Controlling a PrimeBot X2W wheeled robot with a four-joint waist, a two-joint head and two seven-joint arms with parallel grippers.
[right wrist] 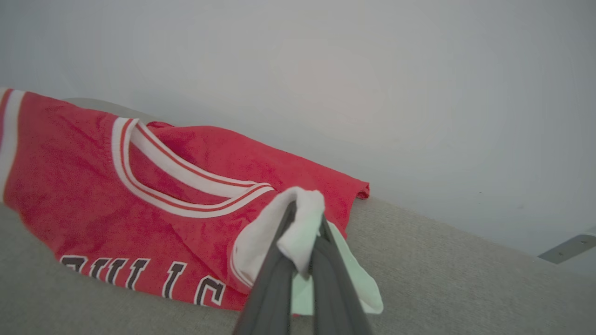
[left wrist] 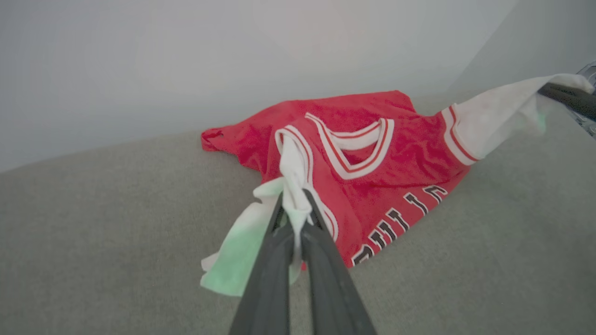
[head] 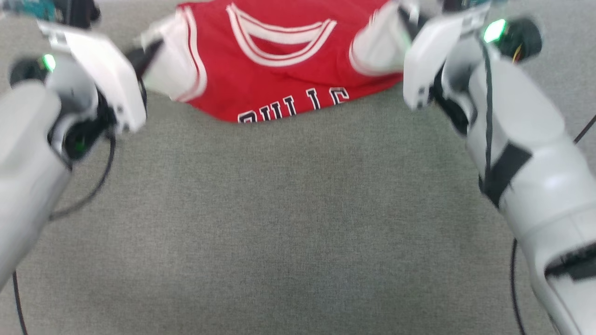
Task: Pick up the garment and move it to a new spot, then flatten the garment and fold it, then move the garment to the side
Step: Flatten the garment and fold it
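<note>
Now | both jaws clenched on sleeves (left wrist: 292, 167) of garment (head: 279, 74) | left wrist view: far hem corner (left wrist: 212, 138) curled

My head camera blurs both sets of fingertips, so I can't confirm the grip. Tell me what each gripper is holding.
Observer: The left gripper is shut on the shirt's white sleeve, with cloth bunched between its fingers.
Operator: Now the right one.
Observer: The right gripper is shut on the other white sleeve.
Operator: Report the far edge that my view cuts off.
Observer: A red hem corner lies on the grey cloth beyond the collar.
</note>
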